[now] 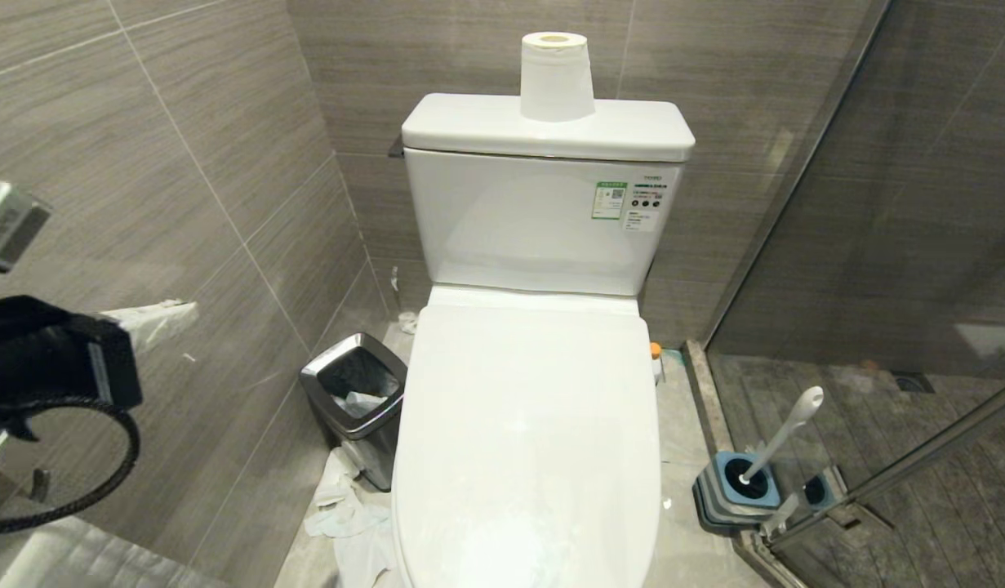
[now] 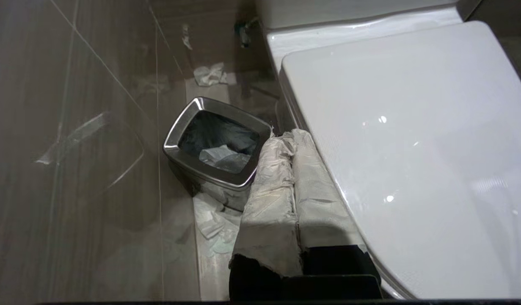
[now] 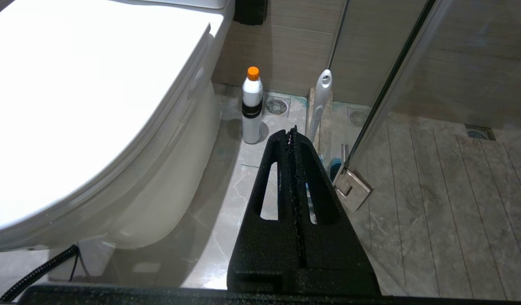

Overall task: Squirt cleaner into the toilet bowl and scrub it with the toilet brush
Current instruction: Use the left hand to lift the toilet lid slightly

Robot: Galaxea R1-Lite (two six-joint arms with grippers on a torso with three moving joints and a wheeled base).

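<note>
Left claw [image 2: 292,140] paper-wrapped; right claw [image 3: 292,133] black, slotted

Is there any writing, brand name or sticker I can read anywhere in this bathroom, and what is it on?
Nothing can be read as actual words.
Green-and-white sticker on the cistern: print too small to read.
White sticker with dark round symbols beside it: too small to read.
Cleaner bottle: only a dark band, no legible text.
Toilet lid, toilet brush, waste bin, paper roll: no writing visible.
</note>
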